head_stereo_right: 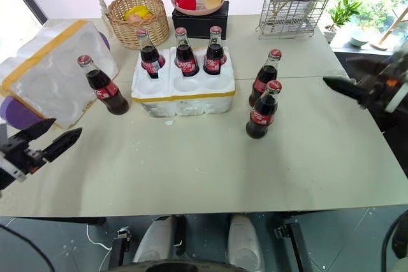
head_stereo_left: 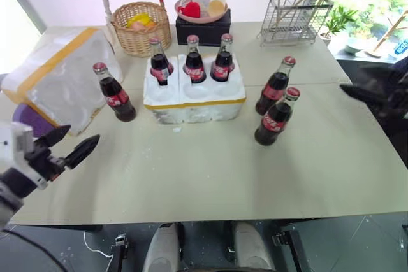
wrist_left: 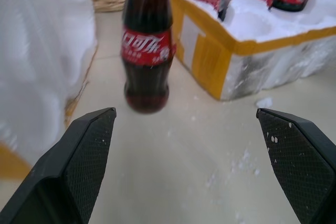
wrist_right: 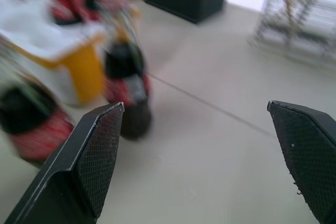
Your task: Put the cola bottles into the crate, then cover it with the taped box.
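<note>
The broad pale desk (head_stereo_left: pixel 210 176) carries everything. Largest on it is the taped box (head_stereo_left: pixel 60 78), a white styrofoam shell banded with yellow-tan tape, lying tilted at the robot's left over a purple object (head_stereo_left: pixel 29 121). At the middle sits the crate (head_stereo_left: pixel 194 97), a low white styrofoam tray with a yellow tape band, its back row filled by three small glass cola bottles with red caps and labels (head_stereo_left: pixel 193 59) (the front wells are bare). Behind stand a wicker basket (head_stereo_left: pixel 140 25), a black box (head_stereo_left: pixel 204 28) bearing a pink plate (head_stereo_left: pixel 201 7), and a wire rack (head_stereo_left: pixel 294 18). One loose bottle (head_stereo_left: pixel 115 92) stands between the taped box and the crate; two more (head_stereo_left: pixel 275 101) stand close together to the crate's right. The left claw (head_stereo_left: pixel 67 146) hovers with fingers spread wide, empty, facing that lone bottle; the right claw (wrist_right: pixel 197 161), equally wide and empty, faces the pair.
</note>
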`<state>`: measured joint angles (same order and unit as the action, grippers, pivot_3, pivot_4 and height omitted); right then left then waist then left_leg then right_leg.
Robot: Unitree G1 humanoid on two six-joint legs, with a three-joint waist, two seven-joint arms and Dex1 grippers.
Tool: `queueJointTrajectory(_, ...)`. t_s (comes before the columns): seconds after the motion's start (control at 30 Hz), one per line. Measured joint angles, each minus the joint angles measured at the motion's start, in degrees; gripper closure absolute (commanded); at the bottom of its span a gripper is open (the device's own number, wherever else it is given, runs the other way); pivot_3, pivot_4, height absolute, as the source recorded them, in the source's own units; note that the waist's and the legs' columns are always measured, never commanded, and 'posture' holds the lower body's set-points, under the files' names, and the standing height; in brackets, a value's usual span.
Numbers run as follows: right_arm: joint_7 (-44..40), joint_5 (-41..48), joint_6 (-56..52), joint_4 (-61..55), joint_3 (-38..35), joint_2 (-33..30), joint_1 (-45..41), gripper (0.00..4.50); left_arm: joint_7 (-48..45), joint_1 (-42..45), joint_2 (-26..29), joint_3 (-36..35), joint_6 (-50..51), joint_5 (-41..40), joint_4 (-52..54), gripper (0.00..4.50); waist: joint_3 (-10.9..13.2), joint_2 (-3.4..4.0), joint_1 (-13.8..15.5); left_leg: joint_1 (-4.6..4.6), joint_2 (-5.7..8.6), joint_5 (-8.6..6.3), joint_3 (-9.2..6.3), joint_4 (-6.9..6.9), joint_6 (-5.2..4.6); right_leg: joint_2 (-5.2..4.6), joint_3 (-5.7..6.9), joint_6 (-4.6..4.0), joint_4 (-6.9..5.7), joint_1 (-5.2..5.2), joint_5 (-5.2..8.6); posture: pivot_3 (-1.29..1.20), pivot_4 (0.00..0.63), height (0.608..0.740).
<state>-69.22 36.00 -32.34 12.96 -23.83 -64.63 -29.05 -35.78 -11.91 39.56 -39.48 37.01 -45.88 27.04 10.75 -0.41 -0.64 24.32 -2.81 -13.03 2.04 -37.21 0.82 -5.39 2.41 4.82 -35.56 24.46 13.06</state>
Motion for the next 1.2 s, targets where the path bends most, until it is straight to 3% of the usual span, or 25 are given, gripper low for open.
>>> queueJointTrajectory(0.1, -4.86, 7.6, -7.53, -8.48, -1.42, -4.13, -1.66, 0.0, 1.62, 4.59, 0.01, 3.51, -0.35, 1.92, -1.73, 0.02, -0.01, -0.08, 0.06, 0.0, -0.1, -0.01, -0.03, 0.02, 0.0, 0.15, -0.01, -0.01, 0.03, 0.0, 0.01, 0.0, 0.15, 0.74)
queueJointTrajectory(0.33, -6.21, 18.82, -19.01, -20.72, -2.26, -5.14, -2.08, 0.0, 3.31, 16.95, 0.09, 10.77, -3.3, 8.21, -11.94, 0.02, -0.04, -0.16, 0.38, 0.01, -0.1, -0.01, 0.04, -0.06, 0.01, 0.14, -0.08, -0.05, 0.02, 0.0, -0.05, 0.0, 0.15, 0.74)
queueJointTrajectory(0.67, 4.58, 30.62, -24.82, -31.08, -4.6, -2.73, -4.47, 0.0, -0.57, 35.48, -0.95, 23.38, -12.66, 18.71, -33.91, 0.02, -0.03, -0.21, 1.41, 0.06, -0.1, -0.01, 0.11, -0.04, 0.01, 0.16, -0.1, -0.03, 0.07, 0.04, -0.08, 0.0, 0.15, 0.74)
queueJointTrajectory(1.03, 10.42, 34.11, -24.75, -32.81, -4.76, -1.29, -3.87, 0.0, -3.83, 43.53, -4.54, 29.72, -20.24, 26.14, -48.87, 0.02, -0.03, -0.23, 1.4, 0.06, -0.1, 0.0, 0.12, -0.07, 0.0, 0.16, -0.11, 0.21, 0.03, 0.04, -0.22, 0.0, 0.15, 0.74)
queueJointTrajectory(1.13, 11.14, 34.13, -24.57, -32.89, -4.61, -1.22, -3.77, 0.0, -4.5, 43.53, -4.45, 29.61, -21.1, 26.91, -50.25, 1.35, -0.03, -0.23, 1.39, 0.06, -0.11, 0.0, 0.12, -0.07, 0.0, 0.16, -0.11, 0.22, 0.03, 0.04, -0.22, 0.0, 0.15, 0.74)
queueJointTrajectory(1.17, 11.41, 34.14, -24.48, -32.9, -4.56, -1.12, -3.77, 0.0, -4.86, 43.5, -4.33, 29.58, -21.01, 26.95, -50.22, 1.68, -0.03, -0.23, 1.39, 0.06, -0.1, 0.0, 0.11, -0.07, 0.0, 0.16, -0.11, 0.21, 0.03, 0.04, -0.22, 0.0, 0.15, 0.74)
queueJointTrajectory(1.2, 11.64, 34.14, -24.39, -32.91, -4.55, -0.92, -3.77, 0.0, -5.3, 43.39, -4.04, 29.57, -20.9, 26.89, -50.09, 1.68, -0.03, -0.23, 1.38, 0.06, -0.11, 0.0, 0.11, -0.07, 0.0, 0.16, -0.11, 0.22, 0.03, 0.04, -0.22, 0.0, 0.15, 0.74)
